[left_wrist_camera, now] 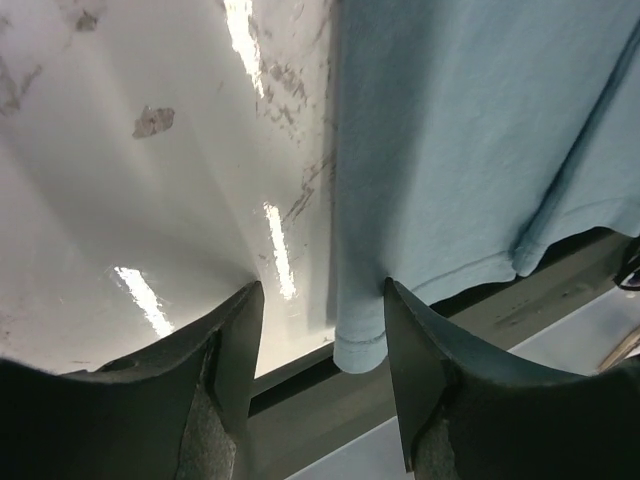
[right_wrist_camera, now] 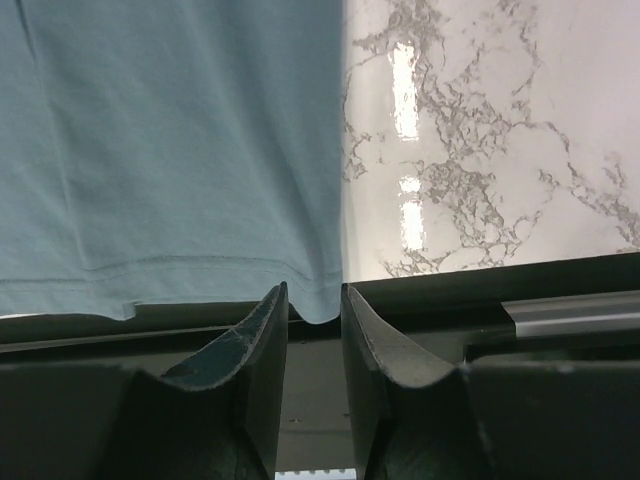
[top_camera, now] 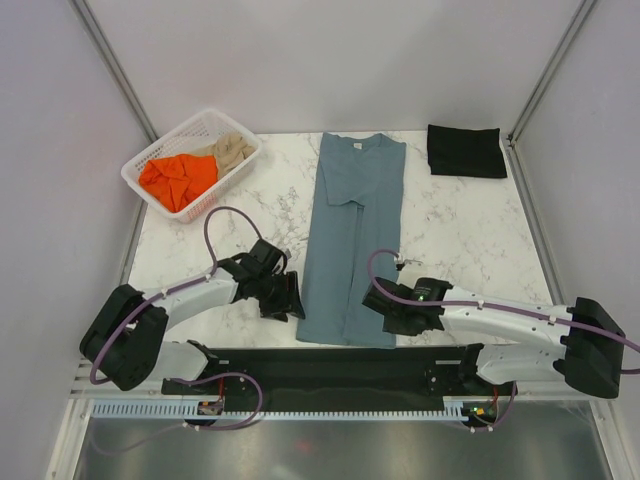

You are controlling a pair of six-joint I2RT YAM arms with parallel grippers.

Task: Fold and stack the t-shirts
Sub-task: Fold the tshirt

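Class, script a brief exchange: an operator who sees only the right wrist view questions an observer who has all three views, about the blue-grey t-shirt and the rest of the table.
Operator: I see only one hem corner of the blue-grey t-shirt. Where is the left gripper?
Observer: At the shirt's other near hem corner, jaws open with the corner between them.
Operator: What lies farther back on the table?
Observer: A folded black t-shirt lies at the far right corner.
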